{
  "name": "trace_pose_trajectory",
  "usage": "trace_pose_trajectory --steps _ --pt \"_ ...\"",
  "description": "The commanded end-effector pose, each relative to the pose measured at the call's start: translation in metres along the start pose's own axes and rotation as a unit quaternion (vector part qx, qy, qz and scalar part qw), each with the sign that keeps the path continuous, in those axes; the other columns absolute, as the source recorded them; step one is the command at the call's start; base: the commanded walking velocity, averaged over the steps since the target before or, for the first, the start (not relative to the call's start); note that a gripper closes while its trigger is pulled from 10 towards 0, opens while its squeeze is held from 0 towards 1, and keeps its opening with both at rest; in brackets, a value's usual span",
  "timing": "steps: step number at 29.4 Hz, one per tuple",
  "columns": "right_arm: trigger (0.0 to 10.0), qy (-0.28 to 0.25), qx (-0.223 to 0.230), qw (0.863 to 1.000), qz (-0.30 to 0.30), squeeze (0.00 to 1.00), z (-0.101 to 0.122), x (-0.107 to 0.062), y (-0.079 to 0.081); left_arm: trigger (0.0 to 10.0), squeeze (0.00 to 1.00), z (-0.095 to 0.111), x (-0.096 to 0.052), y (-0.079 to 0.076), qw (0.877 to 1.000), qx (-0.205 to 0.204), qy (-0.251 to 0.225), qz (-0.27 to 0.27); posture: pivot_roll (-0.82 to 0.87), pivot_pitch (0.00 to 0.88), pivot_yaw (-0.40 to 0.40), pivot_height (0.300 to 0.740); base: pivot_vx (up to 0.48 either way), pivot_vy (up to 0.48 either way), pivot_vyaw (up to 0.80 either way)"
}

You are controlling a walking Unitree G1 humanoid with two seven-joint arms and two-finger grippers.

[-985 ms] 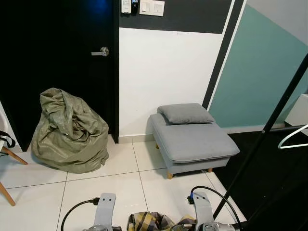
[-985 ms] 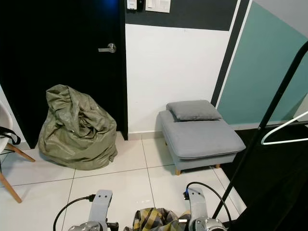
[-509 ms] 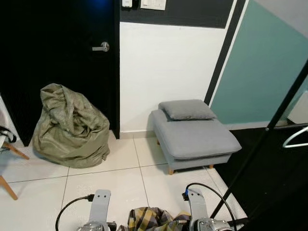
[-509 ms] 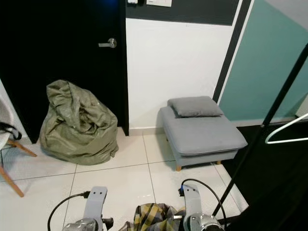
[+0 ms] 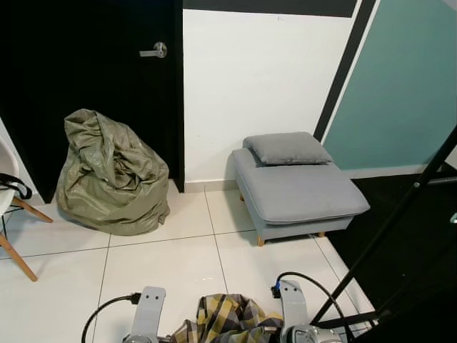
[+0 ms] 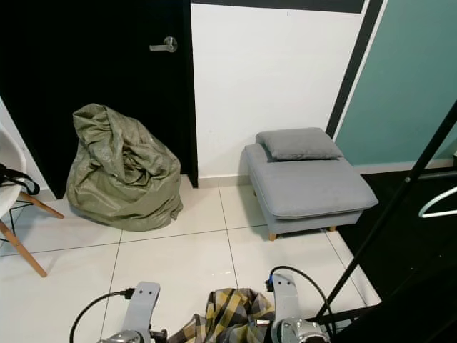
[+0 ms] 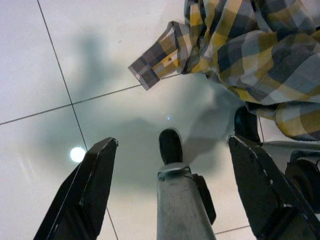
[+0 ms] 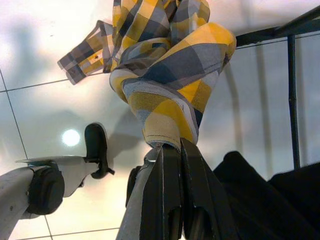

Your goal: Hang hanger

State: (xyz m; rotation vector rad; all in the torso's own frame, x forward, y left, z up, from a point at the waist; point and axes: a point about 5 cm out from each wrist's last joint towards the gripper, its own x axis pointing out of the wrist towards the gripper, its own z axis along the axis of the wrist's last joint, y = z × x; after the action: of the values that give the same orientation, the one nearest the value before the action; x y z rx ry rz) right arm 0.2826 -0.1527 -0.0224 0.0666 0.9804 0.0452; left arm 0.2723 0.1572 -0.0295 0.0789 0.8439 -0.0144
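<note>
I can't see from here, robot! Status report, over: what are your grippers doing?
Right gripper shut on plaid shirt, held low. Left gripper open, holding nothing, above the floor tiles. White hanger on black rack to the right. Grey footstool ahead.

White hanger hangs at my far right, beside the black rack pole; only its curved shoulder is visible. Yellow-grey plaid shirt dangles bunched, clamped in my right end effector.
</note>
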Motion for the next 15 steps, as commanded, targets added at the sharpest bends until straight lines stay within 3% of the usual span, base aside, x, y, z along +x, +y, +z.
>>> trace_pose_trajectory --steps 1,15 --pt "10.0 0.000 0.007 1.000 -0.001 0.00 -0.0045 0.0004 -0.0019 10.0 0.00 -0.0086 -0.0006 -0.0024 1.000 0.007 0.013 -0.006 0.07 0.190 -0.067 0.740 0.000 0.000 0.00" --pt "10.0 0.004 0.004 1.000 -0.001 0.00 -0.0096 0.0010 -0.0026 10.0 0.00 -0.0142 -0.0011 -0.0051 1.000 0.010 0.019 -0.014 0.08 0.148 -0.070 0.740 0.000 0.000 0.00"
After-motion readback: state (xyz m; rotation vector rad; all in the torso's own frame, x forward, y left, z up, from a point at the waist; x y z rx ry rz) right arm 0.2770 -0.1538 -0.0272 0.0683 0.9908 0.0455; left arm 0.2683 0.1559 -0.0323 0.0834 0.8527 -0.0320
